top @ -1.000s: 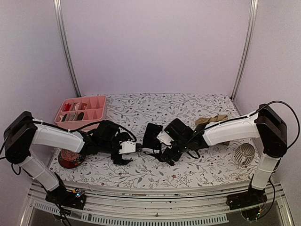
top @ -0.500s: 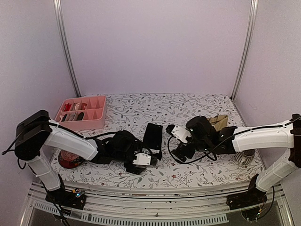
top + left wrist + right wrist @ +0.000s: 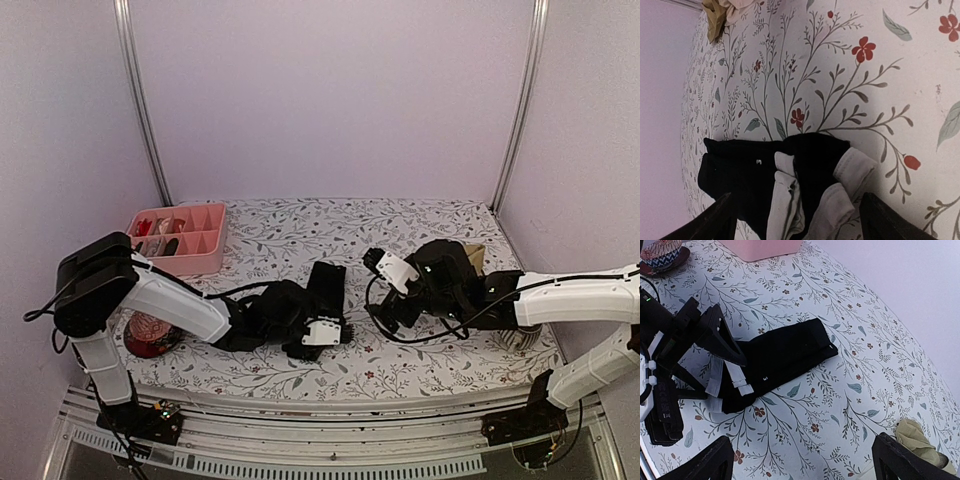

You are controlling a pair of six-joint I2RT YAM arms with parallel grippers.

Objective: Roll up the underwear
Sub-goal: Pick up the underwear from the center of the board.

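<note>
The black underwear [image 3: 326,285] lies folded into a long strip mid-table, with white trim bunched at its near end [image 3: 850,175]. My left gripper [image 3: 800,225] is open, its jaws set wide on either side of that near end [image 3: 325,322]. In the right wrist view its fingers [image 3: 722,342] rest over the white trim of the black underwear [image 3: 785,352]. My right gripper [image 3: 807,465] is open above bare tablecloth, to the right of the black strip [image 3: 382,305]. The tan underwear [image 3: 465,252] lies crumpled at the back right [image 3: 915,437] [image 3: 715,17].
A pink compartment tray [image 3: 190,255] with small items stands at the back left. A red patterned bowl [image 3: 150,335] stands near the left arm's elbow. The floral tablecloth [image 3: 300,225] covers the table, and lilac walls close in the back and sides.
My left gripper has slid right to the near end of the black underwear. My right gripper has drawn back to the right, off the cloth.
</note>
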